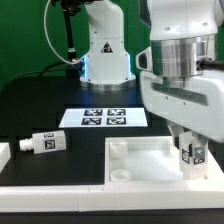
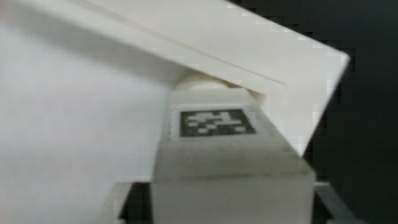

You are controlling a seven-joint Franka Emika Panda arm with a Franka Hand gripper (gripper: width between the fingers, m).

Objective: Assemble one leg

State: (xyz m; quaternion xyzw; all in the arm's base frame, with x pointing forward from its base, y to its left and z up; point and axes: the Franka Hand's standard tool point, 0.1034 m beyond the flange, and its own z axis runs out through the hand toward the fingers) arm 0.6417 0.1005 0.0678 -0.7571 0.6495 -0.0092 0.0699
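Note:
My gripper (image 1: 190, 150) is shut on a white leg (image 1: 191, 153) with a black-and-white tag on its side. It holds the leg upright over the corner of the white tray-like tabletop (image 1: 140, 165) at the exterior view's right. In the wrist view the leg (image 2: 222, 135) points into that corner of the tabletop (image 2: 89, 100), its far end at the corner socket; whether it touches is hidden. A dark finger (image 2: 128, 203) shows beside the leg. A second leg (image 1: 42, 143) lies on the black table at the exterior view's left.
The marker board (image 1: 104, 118) lies flat behind the tabletop. The robot's white base (image 1: 105, 45) stands at the back. A further white part (image 1: 3, 152) shows at the left edge. A white strip (image 1: 90, 200) lies along the front.

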